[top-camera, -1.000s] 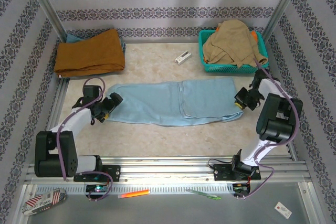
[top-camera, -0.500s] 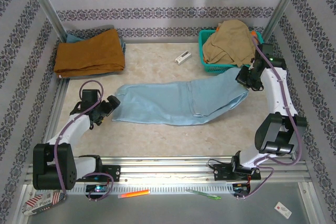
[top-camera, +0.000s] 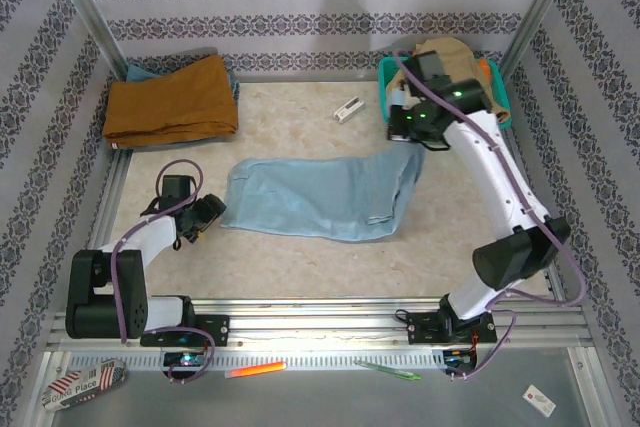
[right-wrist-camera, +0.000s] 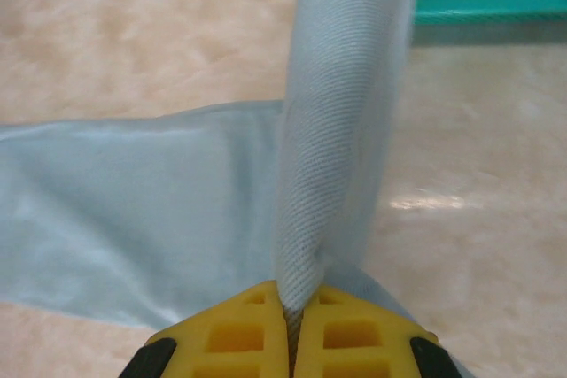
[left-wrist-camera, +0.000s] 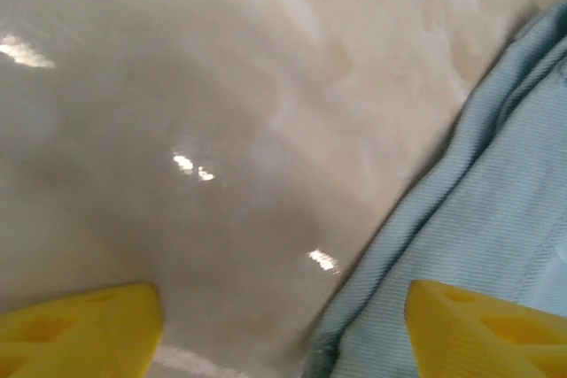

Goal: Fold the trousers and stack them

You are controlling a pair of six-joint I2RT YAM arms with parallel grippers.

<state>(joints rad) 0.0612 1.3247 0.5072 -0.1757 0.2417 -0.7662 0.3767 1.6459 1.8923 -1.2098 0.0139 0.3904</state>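
The light sky-blue trousers (top-camera: pixel 315 197) lie lengthwise across the middle of the table. Their right end is lifted off the surface, and my right gripper (top-camera: pixel 412 133) is shut on it just in front of the basket. In the right wrist view the cloth (right-wrist-camera: pixel 341 112) rises as a narrow fold from between the closed yellow fingers of the right gripper (right-wrist-camera: pixel 292 312). My left gripper (top-camera: pixel 208 215) sits low at the trousers' left end. There its jaws are apart, and the cloth's edge (left-wrist-camera: pixel 478 210) lies between the fingertips (left-wrist-camera: pixel 84 334) without being clamped.
A folded rust-orange garment (top-camera: pixel 170 99) lies at the back left. A teal basket (top-camera: pixel 384 75) holding a tan garment (top-camera: pixel 452 55) stands at the back right, its rim (right-wrist-camera: pixel 492 8) close to my right gripper. A small white object (top-camera: pixel 347 109) lies between them. Patterned walls enclose the table.
My right gripper has carried the trousers' right end up, back and leftward, so the cloth now spans less of the table. The left gripper's jaws have narrowed and it has shifted slightly.
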